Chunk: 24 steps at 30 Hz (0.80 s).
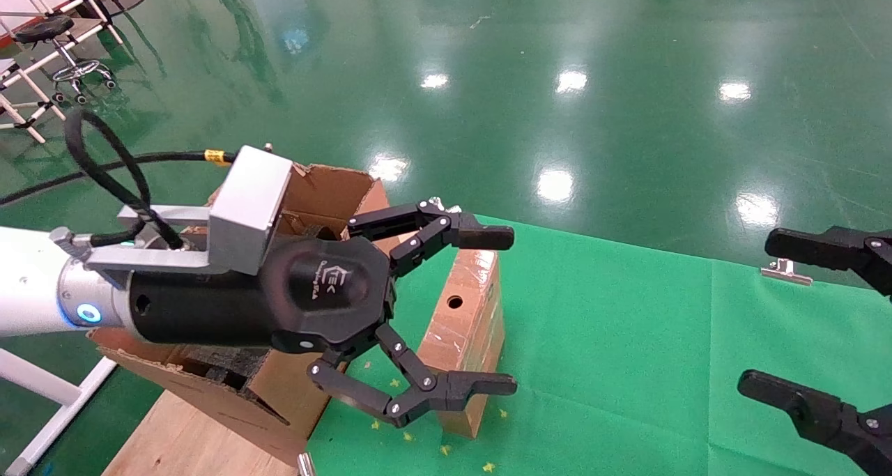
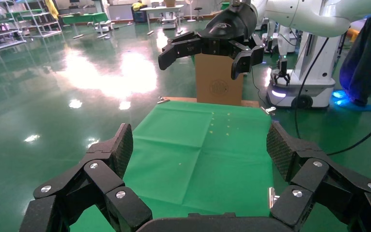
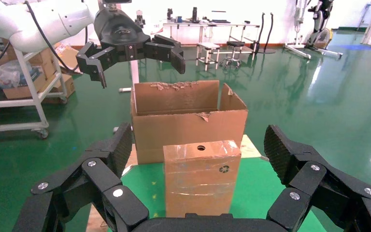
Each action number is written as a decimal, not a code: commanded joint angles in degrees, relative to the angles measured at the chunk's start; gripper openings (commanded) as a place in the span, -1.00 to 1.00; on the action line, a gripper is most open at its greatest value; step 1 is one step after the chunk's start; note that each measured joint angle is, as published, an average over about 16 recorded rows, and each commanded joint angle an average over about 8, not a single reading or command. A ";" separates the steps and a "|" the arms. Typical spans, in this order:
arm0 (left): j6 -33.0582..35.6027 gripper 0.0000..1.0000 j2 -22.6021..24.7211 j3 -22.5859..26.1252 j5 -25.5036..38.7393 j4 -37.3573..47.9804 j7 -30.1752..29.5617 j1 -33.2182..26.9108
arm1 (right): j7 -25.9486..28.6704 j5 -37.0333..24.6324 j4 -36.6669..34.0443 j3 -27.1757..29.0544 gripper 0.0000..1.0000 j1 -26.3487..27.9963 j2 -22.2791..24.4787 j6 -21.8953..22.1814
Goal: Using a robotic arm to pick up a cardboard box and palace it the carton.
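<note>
A green cloth covers the work surface, and beyond it a glossy green floor mirrors the ceiling lights; stools and white racks stand far off in the room. The cardboard box stands upright on the cloth, slim and brown, its faces under shiny tape, a round hole in its narrow side. Just beside it, away from the right gripper, sits the carton, big corrugated cardboard with ragged, torn flaps; dark foam shows inside, though the arm hides most of its interior.

The robotic arm, white with a silver wrist, a blue light and a grey camera block, reaches over the carton toward the box. Its left gripper hangs above the box with black linked fingers spread wide, gripping nothing. The right gripper, cut off by the head view's edge, waits well apart from the box over the cloth, its fingers also spread and empty.
</note>
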 commanded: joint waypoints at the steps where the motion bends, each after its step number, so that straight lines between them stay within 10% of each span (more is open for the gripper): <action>1: 0.00 1.00 0.00 0.00 0.00 0.00 0.00 0.00 | 0.00 0.00 0.00 0.00 1.00 0.00 0.00 0.00; 9: 0.00 1.00 0.00 0.00 0.00 0.00 0.00 0.00 | 0.00 0.00 0.00 0.00 1.00 0.00 0.00 0.00; 17: 0.00 1.00 0.00 0.00 0.00 -0.01 0.00 0.00 | 0.00 0.00 0.00 0.00 -0.95 0.00 0.00 0.00; 24: 0.32 1.00 -0.90 0.45 1.28 0.11 -0.66 -0.57 | 0.00 0.00 0.00 0.00 -1.00 0.00 0.00 0.00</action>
